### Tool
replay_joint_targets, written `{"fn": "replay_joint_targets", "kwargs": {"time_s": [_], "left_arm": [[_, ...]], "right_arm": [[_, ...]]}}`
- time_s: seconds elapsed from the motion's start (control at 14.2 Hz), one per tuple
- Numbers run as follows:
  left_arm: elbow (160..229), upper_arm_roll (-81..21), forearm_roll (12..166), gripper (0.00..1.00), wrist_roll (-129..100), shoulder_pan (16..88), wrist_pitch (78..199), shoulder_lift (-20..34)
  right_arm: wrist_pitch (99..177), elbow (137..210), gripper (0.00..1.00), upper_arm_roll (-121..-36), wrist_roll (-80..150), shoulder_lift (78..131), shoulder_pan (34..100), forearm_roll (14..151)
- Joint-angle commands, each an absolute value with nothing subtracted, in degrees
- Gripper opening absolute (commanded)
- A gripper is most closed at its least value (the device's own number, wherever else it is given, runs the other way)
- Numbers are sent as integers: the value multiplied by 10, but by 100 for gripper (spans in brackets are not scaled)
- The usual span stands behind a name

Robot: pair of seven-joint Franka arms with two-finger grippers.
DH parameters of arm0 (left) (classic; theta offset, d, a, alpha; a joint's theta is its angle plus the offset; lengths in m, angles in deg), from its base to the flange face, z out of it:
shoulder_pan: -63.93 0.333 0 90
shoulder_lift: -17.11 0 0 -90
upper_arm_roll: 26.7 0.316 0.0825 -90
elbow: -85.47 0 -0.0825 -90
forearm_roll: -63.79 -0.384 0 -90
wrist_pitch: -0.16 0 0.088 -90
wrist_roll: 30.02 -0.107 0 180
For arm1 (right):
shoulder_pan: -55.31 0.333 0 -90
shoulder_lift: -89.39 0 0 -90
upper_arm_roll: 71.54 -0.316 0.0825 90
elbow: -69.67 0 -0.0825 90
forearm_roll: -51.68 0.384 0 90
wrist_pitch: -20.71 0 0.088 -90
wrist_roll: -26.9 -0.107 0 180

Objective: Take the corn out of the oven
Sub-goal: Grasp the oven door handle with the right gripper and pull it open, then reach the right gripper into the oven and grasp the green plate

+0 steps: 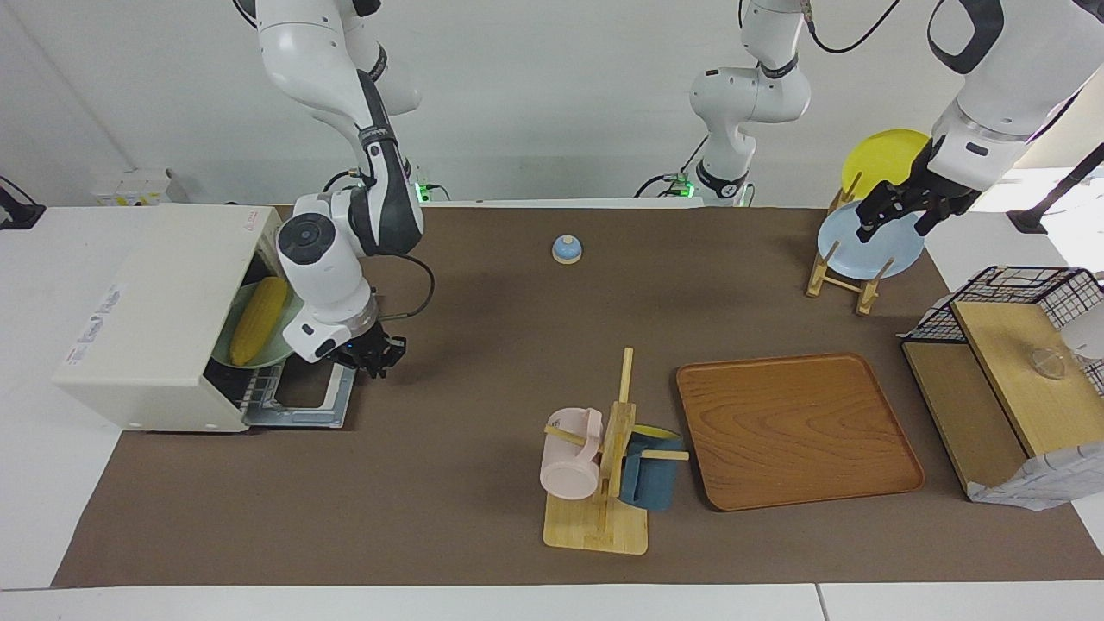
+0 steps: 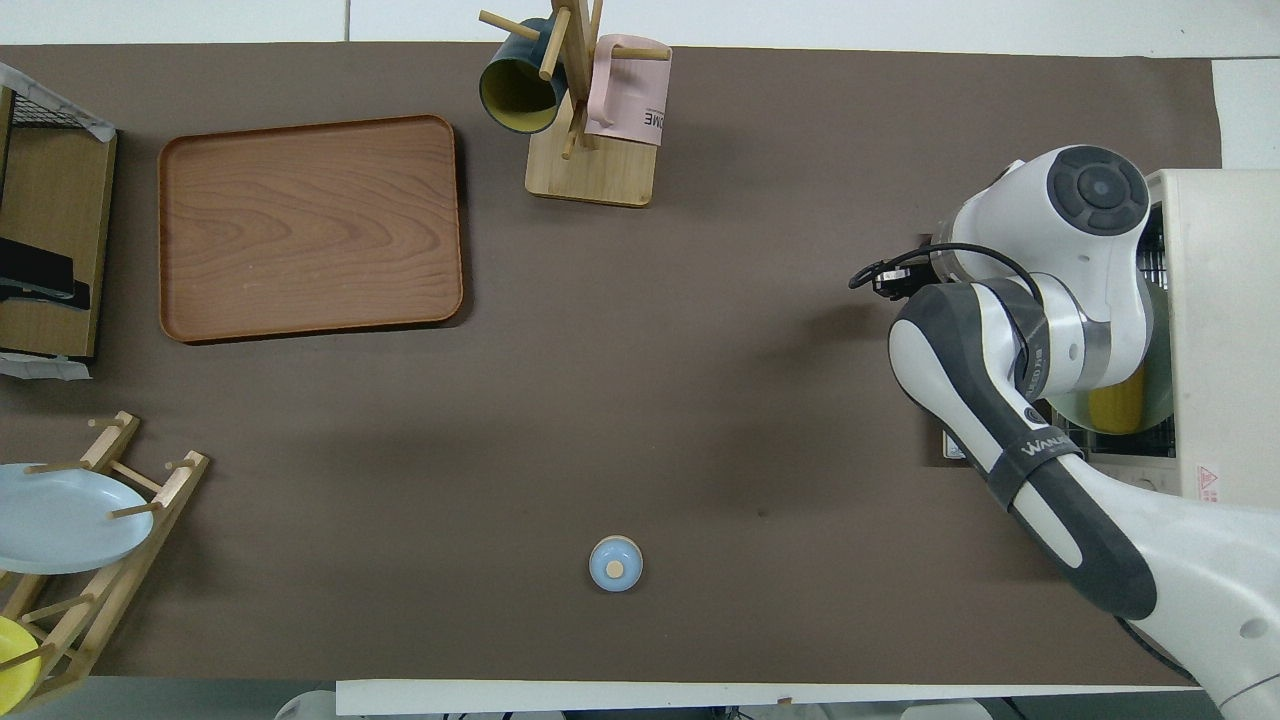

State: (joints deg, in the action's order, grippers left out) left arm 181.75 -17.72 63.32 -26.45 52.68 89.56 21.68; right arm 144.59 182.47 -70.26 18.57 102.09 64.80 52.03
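The cream-white oven (image 1: 164,310) stands at the right arm's end of the table with its door (image 1: 304,404) folded down open. The yellow corn (image 1: 258,320) lies on a pale green plate (image 1: 278,348) inside the oven, on the wire rack. My right gripper (image 1: 381,355) hangs low just outside the oven's mouth, over the edge of the open door, apart from the corn and holding nothing. In the overhead view the right arm covers most of the oven's open door, and only an end of the corn (image 2: 1115,408) shows. My left gripper (image 1: 897,222) waits, open, over the plate rack.
A wooden plate rack (image 1: 841,276) with a blue and a yellow plate stands at the left arm's end. A wooden tray (image 1: 793,431), a mug stand (image 1: 604,483) with two mugs, a small blue bell (image 1: 567,249) and a black wire basket (image 1: 1035,293) also stand on the table.
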Motion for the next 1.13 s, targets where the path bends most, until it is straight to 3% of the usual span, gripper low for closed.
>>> {"fn": "replay_joint_targets", "kwargs": {"time_s": [0.0, 0.14, 0.35, 0.7, 0.85, 1.06], "left_arm": [[1807, -178, 628, 100, -270, 530, 882, 216], [1807, -178, 628, 100, -271, 530, 882, 216], [1807, -178, 628, 100, -270, 530, 882, 216], [1807, -178, 628, 100, -270, 530, 882, 216], [1807, -178, 628, 100, -270, 530, 882, 216], [1807, -178, 628, 100, -270, 530, 882, 216]], "right_arm": [[1365, 1822, 55, -697, 183, 977, 612, 533], [1309, 1824, 54, -696, 178, 961, 591, 531], [1300, 1831, 53, -696, 181, 960, 559, 524], [1373, 1886, 50, -696, 201, 948, 543, 521], [1373, 1887, 45, -696, 215, 948, 543, 497], [1373, 1903, 29, -696, 217, 944, 544, 485]]}}
